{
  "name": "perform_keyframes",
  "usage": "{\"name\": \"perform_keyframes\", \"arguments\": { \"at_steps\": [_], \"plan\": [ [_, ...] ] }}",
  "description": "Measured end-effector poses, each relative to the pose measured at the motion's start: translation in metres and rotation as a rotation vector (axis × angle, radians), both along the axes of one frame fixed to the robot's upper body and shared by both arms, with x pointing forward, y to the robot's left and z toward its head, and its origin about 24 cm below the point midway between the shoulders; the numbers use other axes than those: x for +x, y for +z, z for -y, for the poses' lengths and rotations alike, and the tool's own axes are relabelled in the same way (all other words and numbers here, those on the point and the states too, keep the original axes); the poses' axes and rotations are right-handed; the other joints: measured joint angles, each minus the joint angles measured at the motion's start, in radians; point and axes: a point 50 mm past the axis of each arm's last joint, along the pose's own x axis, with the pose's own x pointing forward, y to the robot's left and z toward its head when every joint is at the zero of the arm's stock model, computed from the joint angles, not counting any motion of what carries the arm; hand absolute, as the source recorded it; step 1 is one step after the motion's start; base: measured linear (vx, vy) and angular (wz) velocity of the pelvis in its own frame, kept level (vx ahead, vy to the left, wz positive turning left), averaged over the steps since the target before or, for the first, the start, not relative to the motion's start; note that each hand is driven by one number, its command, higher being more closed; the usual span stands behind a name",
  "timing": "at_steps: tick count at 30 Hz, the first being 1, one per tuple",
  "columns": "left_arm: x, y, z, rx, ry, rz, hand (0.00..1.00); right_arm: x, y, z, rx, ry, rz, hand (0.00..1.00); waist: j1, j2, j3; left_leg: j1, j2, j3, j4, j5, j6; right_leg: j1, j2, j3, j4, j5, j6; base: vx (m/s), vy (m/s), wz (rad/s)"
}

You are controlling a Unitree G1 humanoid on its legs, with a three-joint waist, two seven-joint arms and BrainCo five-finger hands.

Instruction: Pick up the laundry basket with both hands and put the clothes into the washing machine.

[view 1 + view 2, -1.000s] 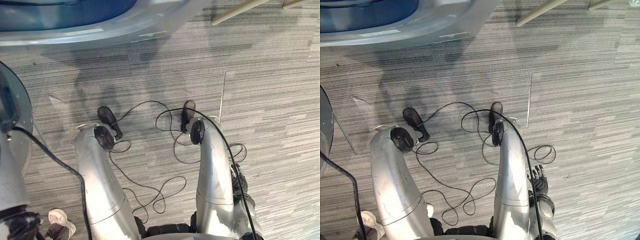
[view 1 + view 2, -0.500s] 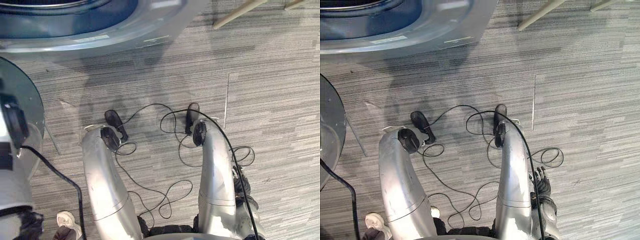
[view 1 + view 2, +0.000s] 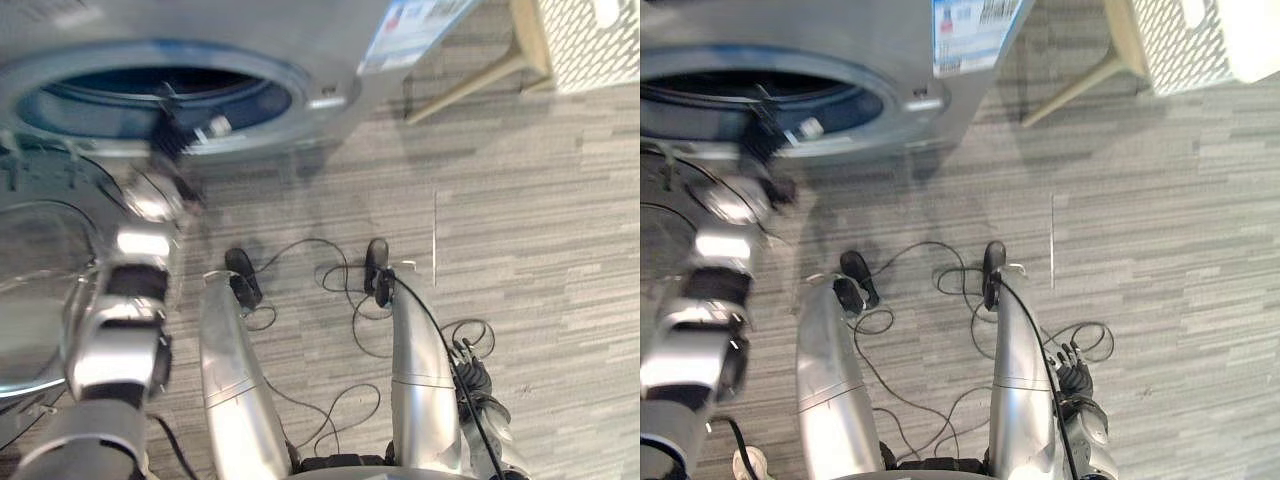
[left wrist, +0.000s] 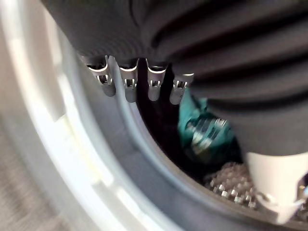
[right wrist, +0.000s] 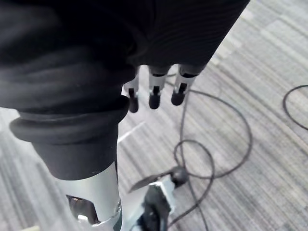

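Note:
The washing machine (image 3: 330,40) stands in front of me with its round drum opening (image 3: 150,100) uncovered. My left hand (image 3: 172,132) is at the rim of that opening, fingers (image 4: 127,82) straight and holding nothing. Past them, a teal cloth (image 4: 204,127) lies inside the dark drum. The white perforated laundry basket (image 3: 1200,35) sits at the far right, well away from both hands. My right hand (image 3: 1075,378) hangs low beside me over the floor, its fingers (image 5: 154,94) relaxed and empty.
The machine's glass door (image 3: 40,290) stands swung open at my left, close beside the left arm. A pale wooden leg (image 3: 470,85) slants below the basket. Grey striped carpet (image 3: 540,230) covers the floor to the right.
The view has tilted up, bringing the drum opening and the basket into sight. My left arm has come down to the drum's rim. The right hand stays down.

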Motion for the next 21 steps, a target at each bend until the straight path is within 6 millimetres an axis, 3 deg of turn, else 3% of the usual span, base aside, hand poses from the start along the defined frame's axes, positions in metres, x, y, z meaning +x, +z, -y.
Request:
{"name": "perform_keyframes", "arguments": {
  "at_steps": [1,2,4,6,7,8,10,11,14,16,18,21],
  "plan": [
    [-0.009,-0.031,0.011,-0.034,-0.027,-0.079,0.0,0.0,0.0,0.0,-0.002,0.0,0.0,0.0,0.0,0.0,0.0,0.053,-0.008,0.008,-0.04,0.01,-0.003,0.046,-0.006,-0.003,-0.027,0.0,0.0,0.13,-0.102,0.31],
    [-0.036,-0.094,0.033,-0.132,-0.059,-0.246,0.0,-0.001,-0.001,0.0,-0.016,0.011,-0.012,0.0,0.002,0.002,-0.002,0.164,-0.018,0.024,-0.121,0.032,-0.01,0.151,-0.011,-0.017,-0.082,0.002,-0.003,0.13,-0.099,0.32],
    [-0.055,-0.131,0.048,-0.205,-0.06,-0.359,0.0,-0.003,-0.004,0.0,-0.026,0.014,-0.031,0.0,0.006,0.007,-0.007,0.241,-0.03,0.028,-0.174,0.044,-0.017,0.222,-0.022,-0.027,-0.116,0.001,-0.003,0.09,-0.065,0.25],
    [-0.101,-0.193,0.064,-0.36,0.005,-0.581,0.0,-0.008,-0.01,-0.001,-0.042,0.014,-0.083,0.0,0.024,0.012,-0.031,0.39,-0.044,0.053,-0.273,0.068,-0.023,0.356,-0.031,-0.033,-0.181,0.002,-0.003,0.15,-0.076,0.24],
    [-0.119,-0.209,0.071,-0.442,0.048,-0.618,0.0,-0.013,-0.015,-0.001,-0.051,0.016,-0.122,0.0,0.027,0.02,-0.051,0.481,-0.057,0.063,-0.339,0.079,-0.02,0.441,-0.043,-0.047,-0.222,0.002,-0.003,0.17,-0.066,0.29],
    [-0.128,-0.217,0.072,-0.48,0.078,-0.647,0.0,-0.015,-0.018,-0.002,-0.05,0.019,-0.142,0.0,0.026,0.023,-0.066,0.527,-0.064,0.067,-0.374,0.087,-0.02,0.484,-0.044,-0.053,-0.243,0.002,-0.003,0.17,-0.072,0.31],
    [-0.172,-0.247,0.059,-0.623,0.269,-0.74,0.0,-0.027,-0.031,-0.015,-0.045,0.064,-0.222,0.0,0.028,0.028,-0.158,0.708,-0.075,0.096,-0.519,0.123,-0.03,0.643,-0.046,-0.07,-0.34,0.004,-0.006,0.17,-0.073,0.13],
    [-0.184,-0.254,0.053,-0.65,0.321,-0.761,0.0,-0.031,-0.034,-0.018,-0.041,0.077,-0.242,0.0,0.028,0.03,-0.186,0.75,-0.077,0.103,-0.559,0.135,-0.033,0.677,-0.045,-0.075,-0.365,0.006,-0.008,0.18,-0.064,0.06],
    [-0.253,-0.281,0.033,-0.742,0.537,-0.898,0.0,-0.05,-0.046,-0.022,-0.04,0.111,-0.334,0.0,0.028,0.047,-0.316,0.935,-0.095,0.115,-0.784,0.224,-0.052,0.829,-0.049,-0.117,-0.482,0.013,-0.015,0.21,-0.062,0.21],
    [-0.288,-0.293,0.034,-0.772,0.597,-0.994,0.0,-0.064,-0.052,-0.02,-0.034,0.115,-0.391,0.0,0.03,0.062,-0.373,0.995,-0.109,0.095,-0.891,0.279,-0.053,0.887,-0.058,-0.162,-0.523,0.011,-0.013,0.21,-0.066,0.59],
    [-0.299,-0.296,0.035,-0.807,0.628,-1.025,0.0,-0.073,-0.058,-0.017,-0.021,0.113,-0.441,0.0,0.032,0.079,-0.402,1.014,-0.115,0.055,-0.939,0.32,-0.052,0.947,-0.061,-0.222,-0.565,0.011,-0.013,0.13,-0.039,0.95],
    [-0.299,-0.296,0.031,-0.82,0.636,-1.02,0.0,-0.073,-0.063,-0.019,-0.015,0.139,-0.497,0.0,0.03,0.07,-0.404,0.974,-0.139,0.007,-0.865,0.386,-0.007,1.071,-0.068,-0.338,-0.644,0.022,-0.029,0.02,-0.058,1.17]
  ]
}}
